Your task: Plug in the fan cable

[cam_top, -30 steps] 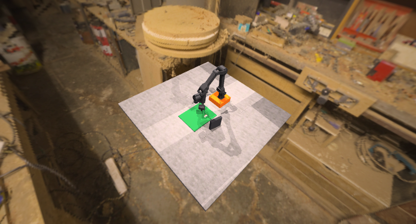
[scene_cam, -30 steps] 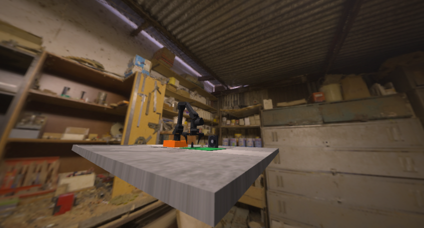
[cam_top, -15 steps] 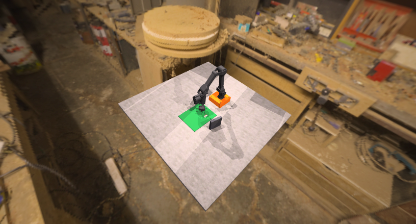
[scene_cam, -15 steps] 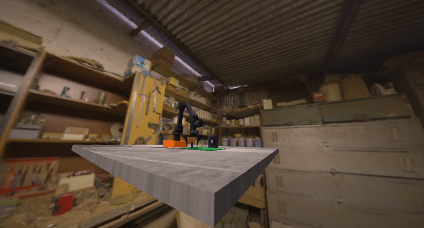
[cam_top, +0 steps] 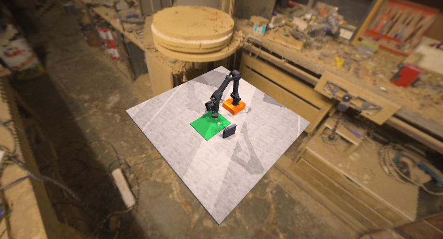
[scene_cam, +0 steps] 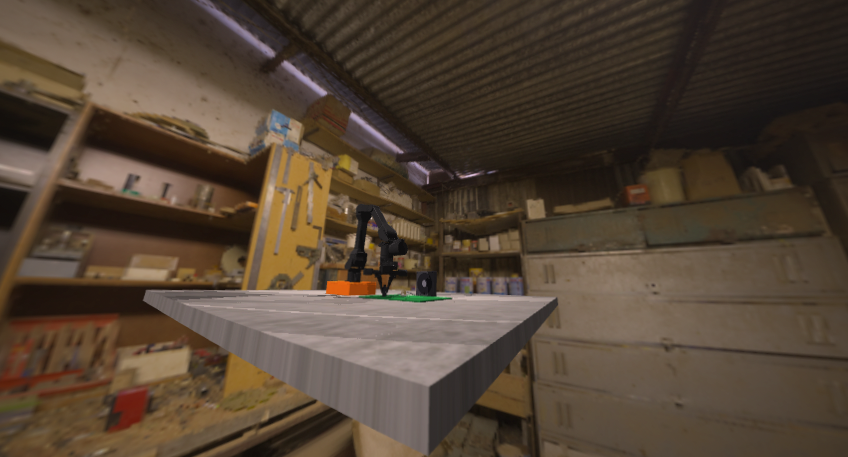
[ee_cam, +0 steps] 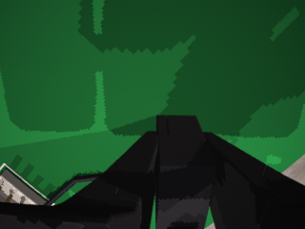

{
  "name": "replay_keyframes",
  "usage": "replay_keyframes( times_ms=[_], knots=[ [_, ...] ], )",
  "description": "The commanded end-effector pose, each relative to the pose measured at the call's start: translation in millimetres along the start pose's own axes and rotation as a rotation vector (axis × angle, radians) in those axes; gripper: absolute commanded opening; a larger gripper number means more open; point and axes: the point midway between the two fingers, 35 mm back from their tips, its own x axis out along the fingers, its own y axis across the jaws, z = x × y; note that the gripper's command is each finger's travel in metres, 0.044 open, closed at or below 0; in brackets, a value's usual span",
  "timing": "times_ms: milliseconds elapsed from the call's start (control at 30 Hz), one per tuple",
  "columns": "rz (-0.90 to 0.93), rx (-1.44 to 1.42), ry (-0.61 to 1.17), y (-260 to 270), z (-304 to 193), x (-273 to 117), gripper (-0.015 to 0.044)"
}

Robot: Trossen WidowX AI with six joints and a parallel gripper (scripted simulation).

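My gripper is shut on the fan cable's plug, a black block between the two fingers in the wrist view. The fingertips are low over the green board. Whether the plug touches the board cannot be told. The dark cable runs left from behind the left finger. A pale-walled header with pins is cut off at the lower left of the wrist view, apart from the plug. The black fan stands upright beside the board.
The orange base block under the arm is close to the board's edge. The grey table top carries the board, the fan and the base. Shadows of the arm fall across the board and table.
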Motion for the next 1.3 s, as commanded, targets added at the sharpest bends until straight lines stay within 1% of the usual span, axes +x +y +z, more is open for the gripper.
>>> replay_keyframes(
  times_ms=[0,67,133,200,400,1067,1267],
  knots=[
    [0.001,0.0,0.0,0.2,0.2,-0.2,0.0],
    [0.001,-0.001,0.001,0.8,1.0,-11.1,0.0],
    [0.003,-0.003,0.004,0.7,1.2,-38.9,0.0],
    [0.003,-0.004,0.006,0.0,0.5,-50.3,0.0],
    [0.004,-0.026,0.006,3.2,1.0,-49.4,0.0],
    [0.014,-0.7,0.006,81.6,-40.7,-49.9,0.0],
    [0.015,-0.75,0.006,87.1,-45.1,-48.8,0.0]
  ],
)
